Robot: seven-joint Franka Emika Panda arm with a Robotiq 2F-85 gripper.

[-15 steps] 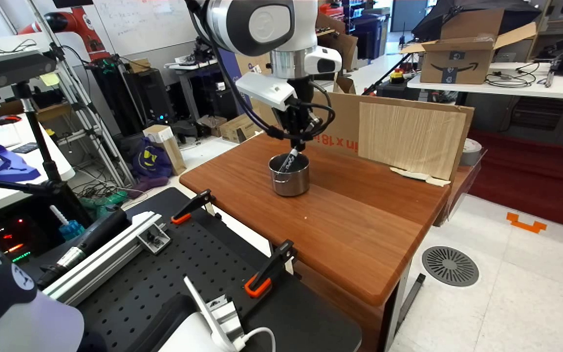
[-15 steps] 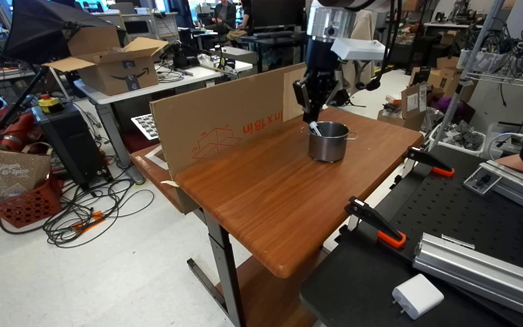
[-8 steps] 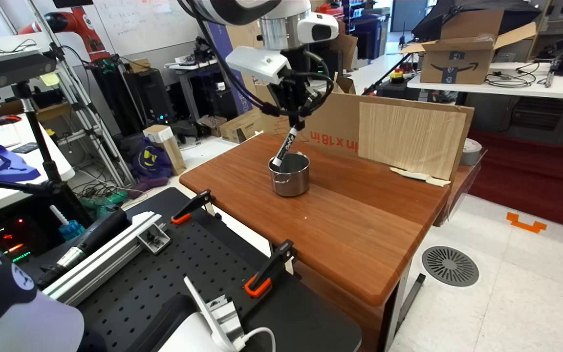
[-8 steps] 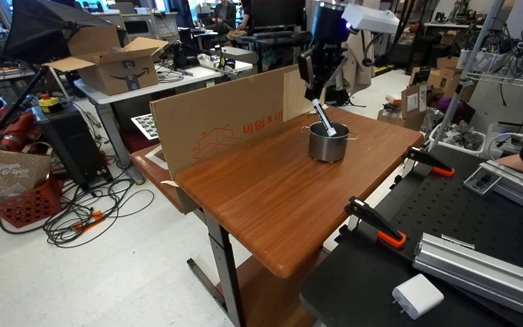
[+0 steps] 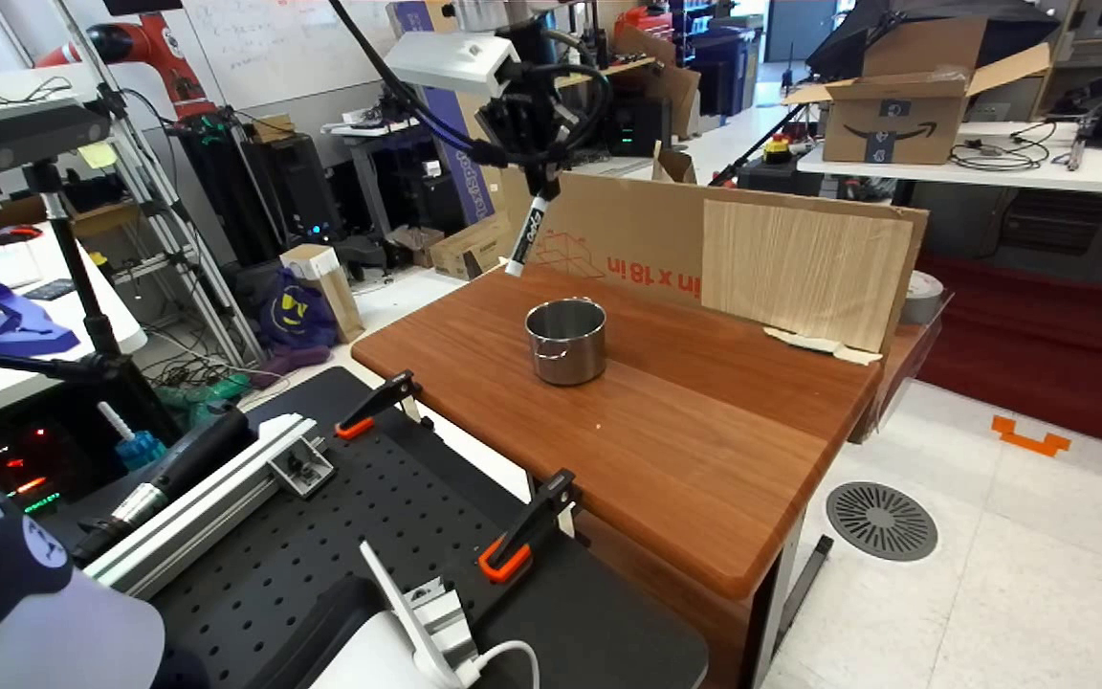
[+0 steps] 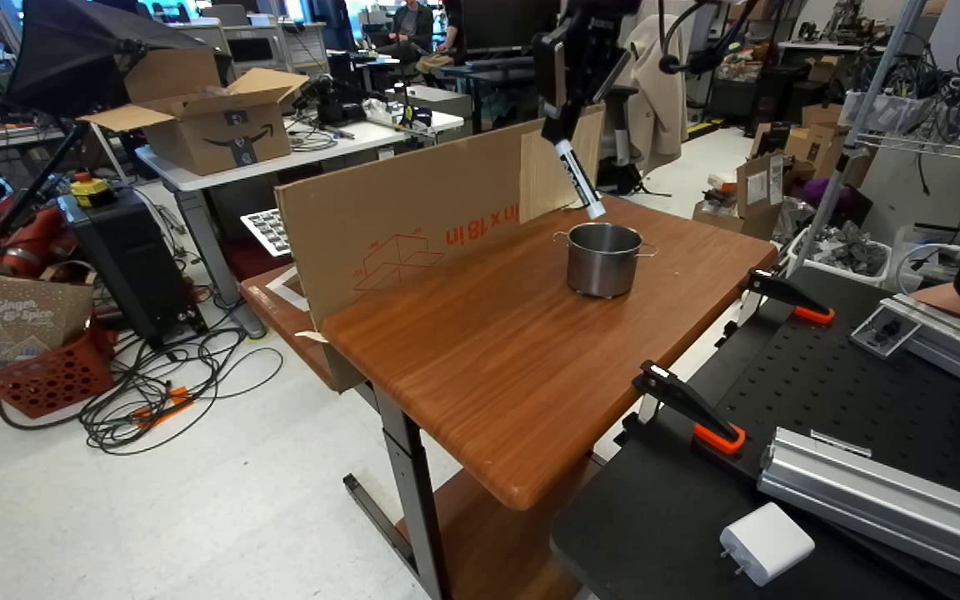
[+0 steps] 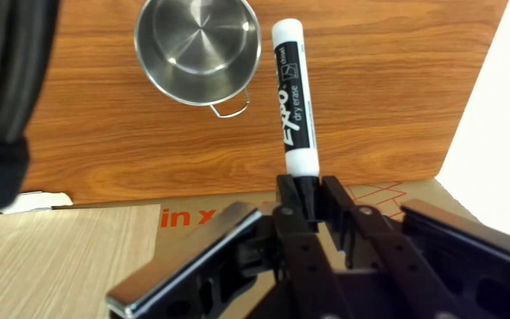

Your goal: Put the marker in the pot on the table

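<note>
Has raised the marker clear of the pot, clamping its black end between the fingers above the worktop, seemingly off to one side, so could miss by letting go here.

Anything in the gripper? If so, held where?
The marker: the gripper pinches it by its black end, with the far white end free.

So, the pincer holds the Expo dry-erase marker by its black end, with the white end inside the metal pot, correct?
Not inside: the wrist view shows the Expo dry-erase marker outside the metal pot. The pincer does hold its black end.
</note>
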